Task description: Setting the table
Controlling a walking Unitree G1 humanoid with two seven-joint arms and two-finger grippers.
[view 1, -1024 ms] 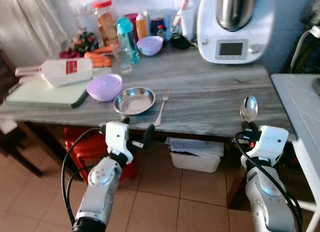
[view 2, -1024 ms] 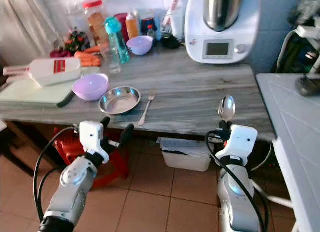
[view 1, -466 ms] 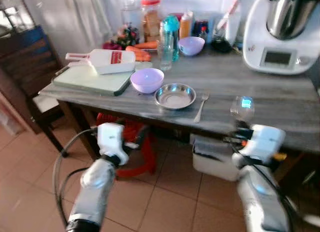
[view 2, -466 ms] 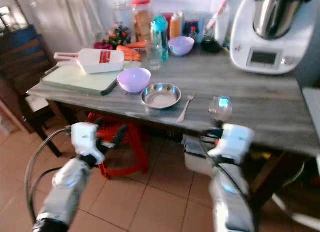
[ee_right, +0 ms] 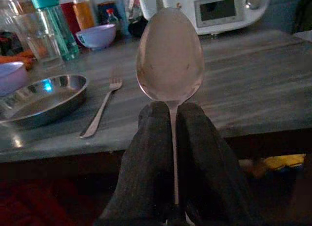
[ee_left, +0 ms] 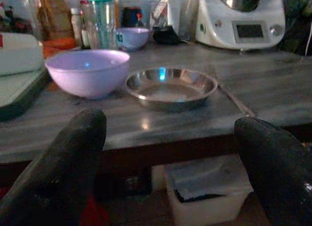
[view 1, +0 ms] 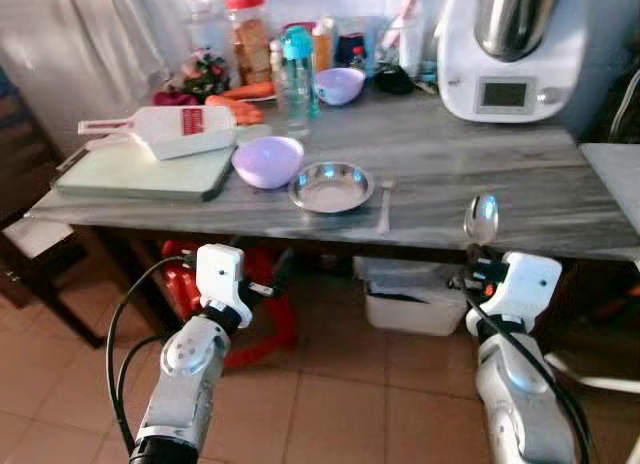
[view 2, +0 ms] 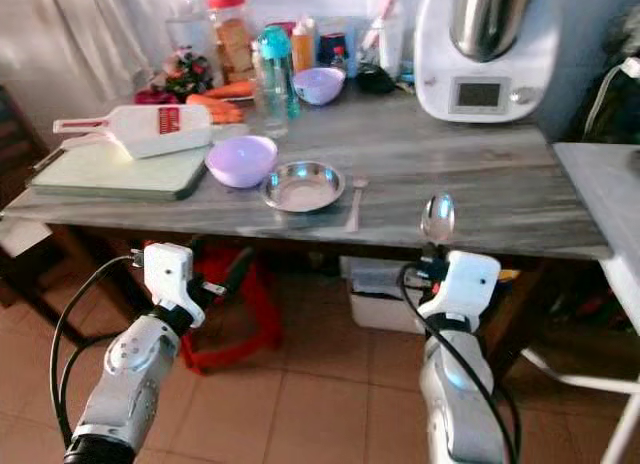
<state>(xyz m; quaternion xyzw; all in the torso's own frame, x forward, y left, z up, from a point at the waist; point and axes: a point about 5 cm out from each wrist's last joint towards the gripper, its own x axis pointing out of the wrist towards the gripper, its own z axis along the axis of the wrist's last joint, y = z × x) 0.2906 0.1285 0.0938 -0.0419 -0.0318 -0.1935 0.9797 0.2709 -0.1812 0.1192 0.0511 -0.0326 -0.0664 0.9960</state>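
Grey table (view 1: 520, 184) ahead; right hand (view 1: 480, 256) clamps spoon (view 1: 481, 218) upright; left hand (ee_left: 170, 153) apart.

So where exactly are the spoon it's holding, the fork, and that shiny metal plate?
spoon (ee_right: 170, 53): right wrist view, middle of the bowl, upright above the fingers.
fork (ee_right: 100, 111): right wrist view, midway along the handle lying on the table.
metal plate (view 1: 331, 187): left eye view, centre of the dish.

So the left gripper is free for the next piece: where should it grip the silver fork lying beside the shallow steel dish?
Probably the silver fork by its thin handle, nearest the table edge, coming from above: it lies flat, tines pointing away, just right of the shallow steel dish.
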